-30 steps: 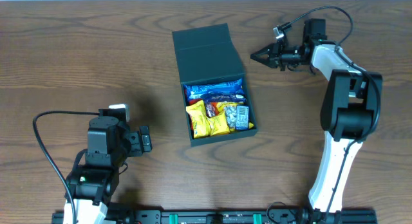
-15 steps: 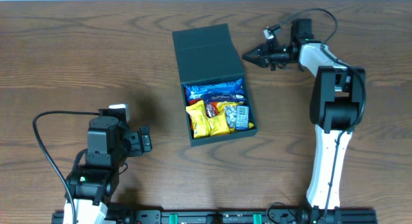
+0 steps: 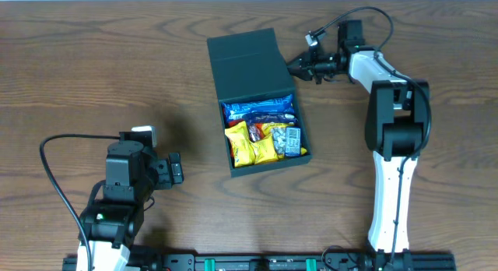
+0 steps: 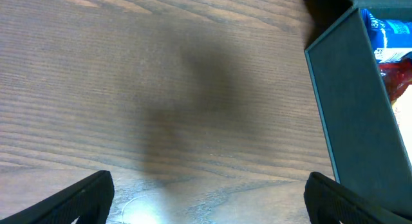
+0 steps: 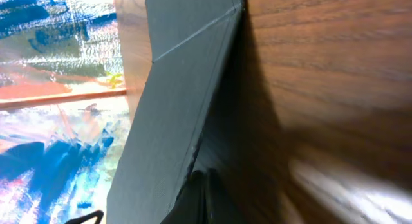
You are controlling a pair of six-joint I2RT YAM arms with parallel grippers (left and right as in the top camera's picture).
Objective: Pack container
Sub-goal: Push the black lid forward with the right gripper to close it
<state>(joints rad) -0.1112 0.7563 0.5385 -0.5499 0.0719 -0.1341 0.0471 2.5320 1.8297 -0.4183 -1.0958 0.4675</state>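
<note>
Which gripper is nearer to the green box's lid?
Right. The right gripper is at the right edge of the lid; the left gripper rests apart, off the container's left side.

Bare table [image 3: 85, 76] lies open between the left gripper [image 3: 177, 169] and the container [image 3: 268, 164], itself crammed with snack packets [image 3: 263, 135]. Across the box, the right gripper [image 3: 292, 68], pinched together, crowds the right edge of the lid [image 3: 247, 61].

container [image 3: 245, 65]: 1 | end effectors: 2 (left end effector [image 3: 177, 169], right end effector [image 3: 292, 67]) | snack packets [image 3: 264, 135]: several, blue/yellow/red/silver, exact count unclear | surface [image 3: 93, 61]: 1
</note>
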